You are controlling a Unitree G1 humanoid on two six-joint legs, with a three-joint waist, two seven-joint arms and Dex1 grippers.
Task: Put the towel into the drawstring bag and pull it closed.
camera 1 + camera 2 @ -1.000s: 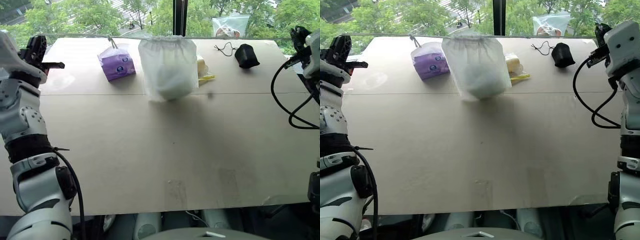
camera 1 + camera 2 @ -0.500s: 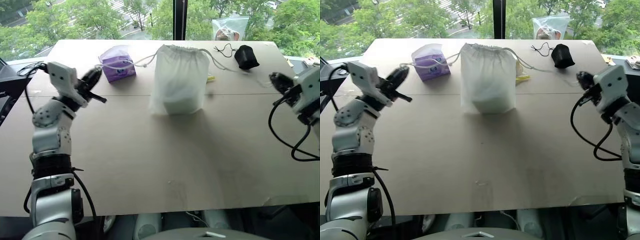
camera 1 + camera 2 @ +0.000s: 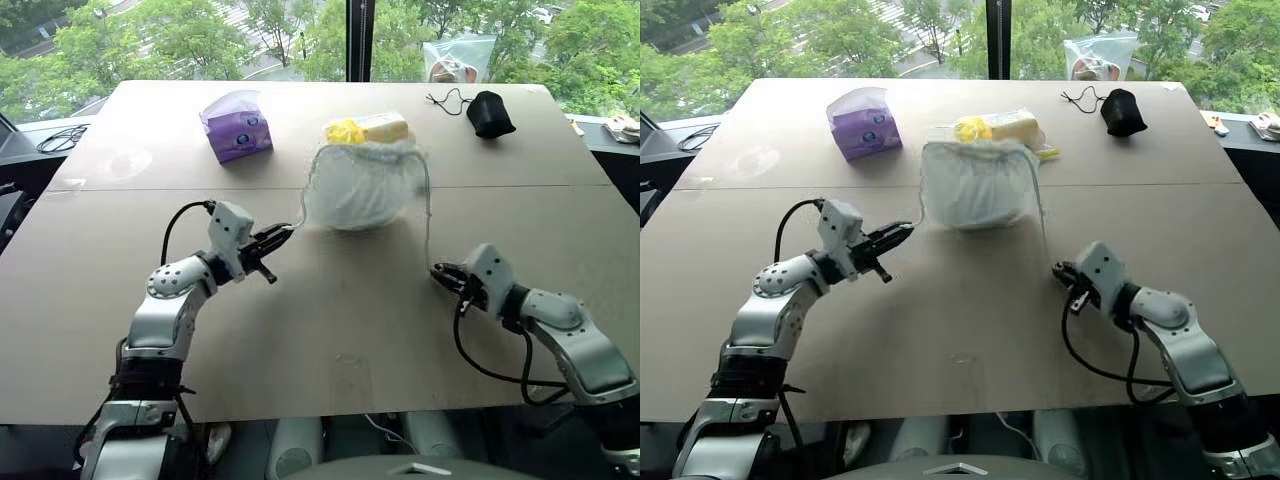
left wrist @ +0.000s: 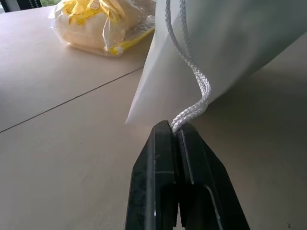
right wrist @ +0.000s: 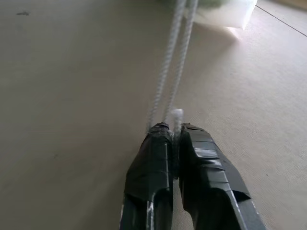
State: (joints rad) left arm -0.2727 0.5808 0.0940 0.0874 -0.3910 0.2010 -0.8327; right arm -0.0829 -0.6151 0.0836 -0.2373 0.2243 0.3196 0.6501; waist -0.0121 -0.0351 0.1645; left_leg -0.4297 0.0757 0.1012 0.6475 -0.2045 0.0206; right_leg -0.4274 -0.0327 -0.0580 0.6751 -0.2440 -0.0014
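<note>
drawstring bag (image 3: 362, 185) sits between left pincer (image 3: 283, 235) and right pincer (image 3: 441, 274).

Silver-grey arms, black cables, black jaws

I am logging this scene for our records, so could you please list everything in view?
drawstring bag: one, white, middle of the table, mouth gathered, a cord running out each side.
towel: not clearly visible; a hint of green shows through the bag.
cords: two loops, white, one pinched by each gripper.
tissue pack: one, purple, far left of the bag.
clear plastic bag: one, yellow contents, just behind the drawstring bag.
black pouch: one, far right, with a thin black cord beside it.
table: one, tan.
left gripper: black, shut on a cord.
right gripper: black, shut on a cord.
</note>
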